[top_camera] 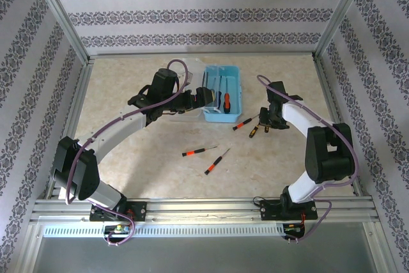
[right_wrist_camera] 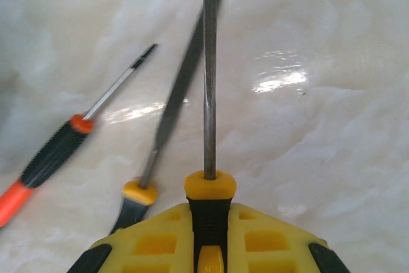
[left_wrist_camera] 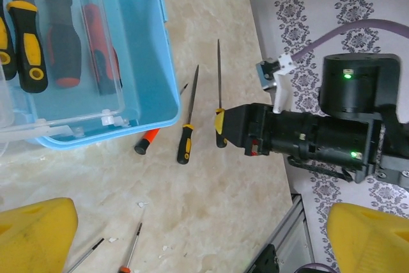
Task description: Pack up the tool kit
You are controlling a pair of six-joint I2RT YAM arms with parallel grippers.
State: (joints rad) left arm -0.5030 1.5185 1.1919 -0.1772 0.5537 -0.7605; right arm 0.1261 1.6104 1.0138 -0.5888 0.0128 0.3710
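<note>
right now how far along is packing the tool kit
Done: several screwdrivers already lie in the blue toolbox. In hand: the right end effector is shut on a yellow-handled screwdriver by the box. Left on the table: an orange-handled screwdriver, a black-and-yellow tool, and two slim screwdrivers mid-table. Roughly halfway.
</note>
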